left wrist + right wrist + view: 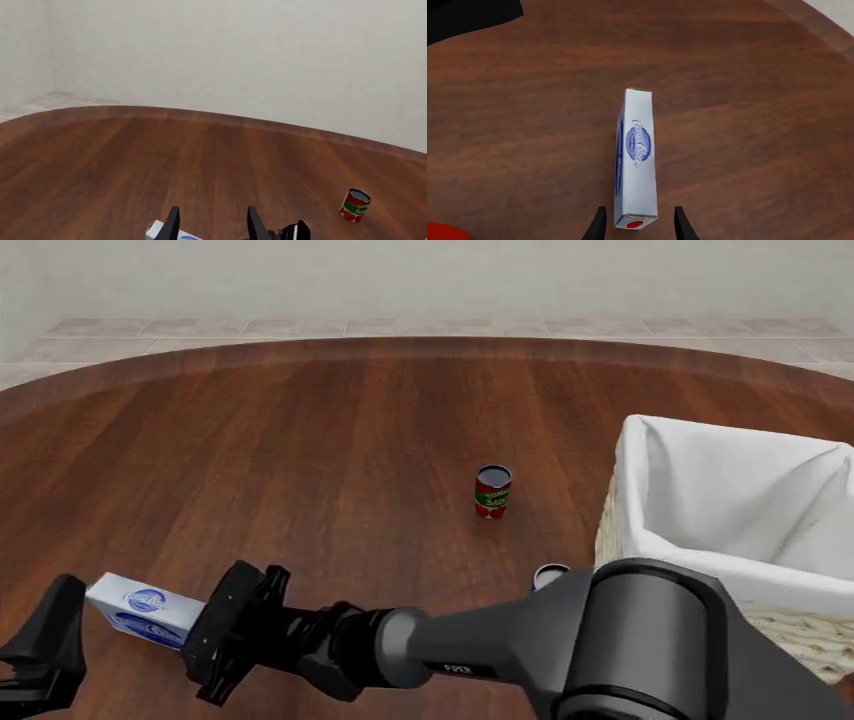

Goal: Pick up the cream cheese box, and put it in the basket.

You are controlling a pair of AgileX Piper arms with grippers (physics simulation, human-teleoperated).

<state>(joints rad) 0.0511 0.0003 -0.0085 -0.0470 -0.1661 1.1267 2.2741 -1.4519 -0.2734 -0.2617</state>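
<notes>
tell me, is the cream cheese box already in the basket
No, the cream cheese box sits at the near left, far from the basket on the right.

You can read "PIPER" on the right arm (461,668). Between the right pincer's (636,220) fingers, the cream cheese box (637,155) carries script lettering, too small to read.

right arm: stretched low toward cream cheese box (140,610) | right end effector (637,224): fingers straddling box end | left end effector (209,225): fingers parted
</notes>
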